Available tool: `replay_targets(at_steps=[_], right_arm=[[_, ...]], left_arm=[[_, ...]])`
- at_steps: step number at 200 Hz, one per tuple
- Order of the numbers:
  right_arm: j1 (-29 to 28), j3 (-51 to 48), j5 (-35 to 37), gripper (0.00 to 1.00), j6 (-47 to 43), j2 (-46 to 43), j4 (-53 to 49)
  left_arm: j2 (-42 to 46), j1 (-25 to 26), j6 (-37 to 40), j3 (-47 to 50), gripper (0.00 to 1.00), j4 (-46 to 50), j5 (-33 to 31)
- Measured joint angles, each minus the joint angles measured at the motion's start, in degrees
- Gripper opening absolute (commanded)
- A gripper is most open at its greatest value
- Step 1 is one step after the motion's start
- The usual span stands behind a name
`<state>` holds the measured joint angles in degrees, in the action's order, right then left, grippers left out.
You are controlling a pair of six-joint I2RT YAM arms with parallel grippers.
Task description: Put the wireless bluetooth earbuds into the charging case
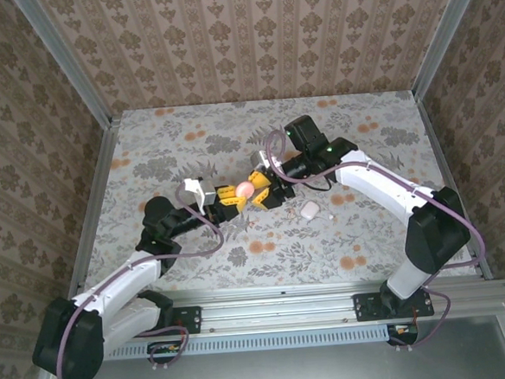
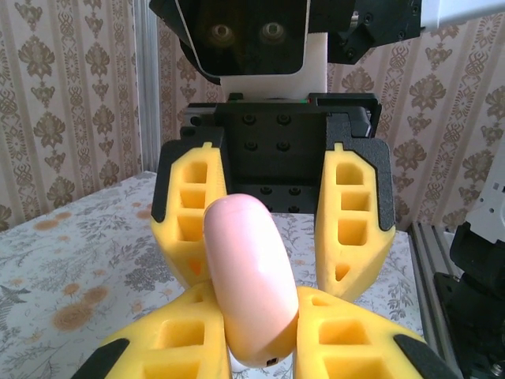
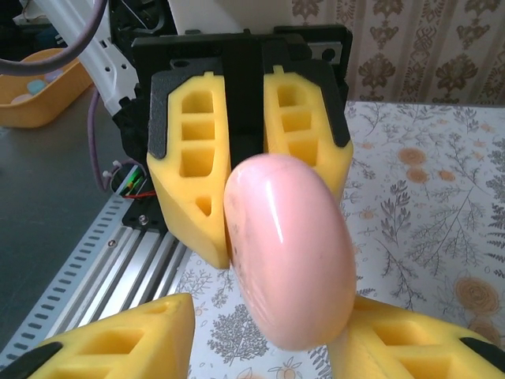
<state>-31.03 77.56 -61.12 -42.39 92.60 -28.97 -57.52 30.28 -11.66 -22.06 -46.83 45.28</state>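
A glossy pink rounded disc (image 1: 245,190) hangs above the middle of the table between the two grippers. My left gripper (image 1: 231,198) is shut on it; in the left wrist view both yellow pads press the disc (image 2: 248,276) low down. My right gripper (image 1: 261,191) faces it from the other side, open, with its jaws straddling the disc (image 3: 288,245). Its right pad touches the disc and its left pad (image 3: 134,339) stands apart. The small white charging case (image 1: 309,209) lies on the table to the right of the grippers. I cannot make out the earbuds against the floral pattern.
The floral table (image 1: 189,150) is walled on three sides by patterned panels (image 1: 250,33). An aluminium rail (image 1: 278,313) with both arm bases runs along the near edge. A cable (image 1: 274,149) loops above the right wrist.
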Motion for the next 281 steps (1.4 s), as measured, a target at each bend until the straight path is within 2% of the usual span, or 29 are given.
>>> replay_targets(at_steps=[60,92,117,133,162,183,231,261,281], right_arm=[[0.0,1.4,-0.7,0.28,-2.1,0.9,0.0],[0.3,1.5,-1.1,0.15,-2.8,0.9,-0.7],[0.3,1.5,-1.1,0.13,-3.3,0.9,-1.3],[0.2,1.5,-1.0,0.13,-3.8,0.9,-1.5],[0.0,1.1,0.8,0.14,-4.3,0.2,-1.5],[-0.2,-1.0,4.7,0.14,-4.4,-2.1,-2.1],[-2.2,-5.3,21.5,0.13,-5.4,-8.1,-5.5],[-6.1,-5.4,31.8,0.13,-6.6,-9.3,-8.0],[-7.9,-5.9,35.1,0.14,-7.2,-9.6,-8.7]], left_arm=[[-0.4,0.0,-0.4,-0.1,0.18,-0.6,1.3],[-0.4,0.0,-0.3,-0.1,0.2,-0.8,1.6],[-0.4,0.0,-0.2,-0.1,0.21,-0.7,1.6],[-0.4,0.0,-0.1,-0.1,0.27,-0.5,1.6],[-0.3,0.0,1.2,-0.4,0.47,2.7,0.7],[1.2,0.0,5.2,-2.0,0.55,9.9,-0.4],[4.1,1.1,20.6,-11.1,0.58,32.7,-2.5],[2.5,4.5,26.7,-12.8,0.58,40.1,-4.0],[0.4,6.2,29.6,-13.0,0.58,43.7,-5.0]])
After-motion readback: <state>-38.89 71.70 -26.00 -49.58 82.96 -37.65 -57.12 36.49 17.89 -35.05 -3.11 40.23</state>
